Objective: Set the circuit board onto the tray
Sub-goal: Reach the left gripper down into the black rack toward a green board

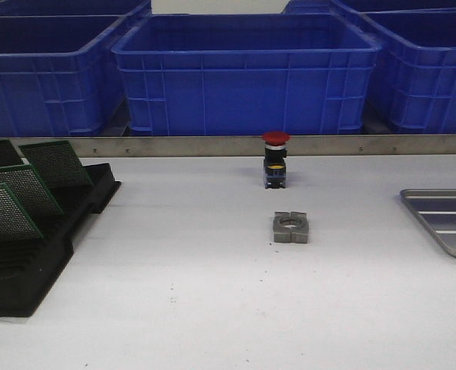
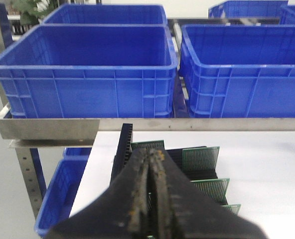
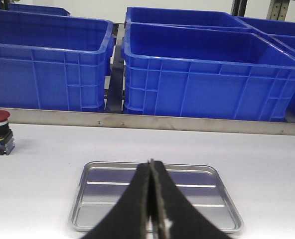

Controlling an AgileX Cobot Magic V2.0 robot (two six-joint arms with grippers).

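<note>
Left gripper (image 2: 150, 199): we see our two dark fingers pressed flat together. They hold nothing.
Right gripper (image 3: 151, 199): its fingers are pressed together too, with nothing between them.
Blue bins (image 1: 243, 73): these are the biggest things. They stand in a row behind the table, past a metal strip. We leave them alone.
Table (image 1: 212, 308): it is white and flat. Neither arm shows in the front view.
Black rack (image 1: 28, 262): it sits on the left side of the table. It has slots that hold the boards.
Tray (image 1: 444, 220): it is grey and shiny, with pale lines. It lies flat at the far right edge of the table and nothing is on it. In the right wrist view it lies just under and past our right fingers.
Circuit boards (image 1: 24, 189): they are green and stand leaning in the rack. In the left wrist view they sit lower down and well past our left fingers.
Red button (image 1: 276, 158): it stands in the middle, near the back.
Metal block (image 1: 291, 227): it is small, with a round hole, in front of the button.
How far along: we think the job is just starting. No board is picked up yet.
How to do it well: we think the left fingers must open first. Then we go down over one board's top edge, pinch only that one, and lift it straight out of its slot. The tray is well apart from the rack, so we must carry the board across.
</note>
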